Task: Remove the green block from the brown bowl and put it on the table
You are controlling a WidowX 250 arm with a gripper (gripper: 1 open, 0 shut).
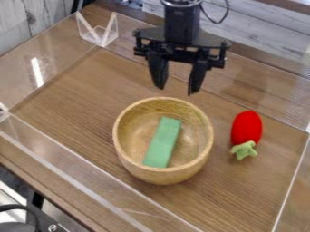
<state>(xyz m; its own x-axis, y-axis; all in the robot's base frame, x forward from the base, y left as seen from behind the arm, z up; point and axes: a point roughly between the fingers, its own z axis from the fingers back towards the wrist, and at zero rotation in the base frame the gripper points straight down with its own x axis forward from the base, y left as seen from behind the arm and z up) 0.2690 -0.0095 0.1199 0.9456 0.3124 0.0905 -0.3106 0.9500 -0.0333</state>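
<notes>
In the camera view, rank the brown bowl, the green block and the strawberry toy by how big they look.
Largest to smallest:
1. brown bowl
2. green block, lying inside the bowl
3. strawberry toy; close to the block in apparent size, so that ordering is unsure.

Green block lying in brown bowl; gripper above, jaws spread, empty; strawberry toy beside.

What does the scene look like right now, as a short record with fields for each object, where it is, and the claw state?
Block: flat mid-green rectangular block, lying inside the bowl
Bowl: round light-brown wooden bowl, on the table
Table: dark wood-grain tabletop
Other item: red strawberry toy with green leaves, right of the bowl
Claw: black claw, open, empty, above the bowl
Task status: block not yet removed
</notes>
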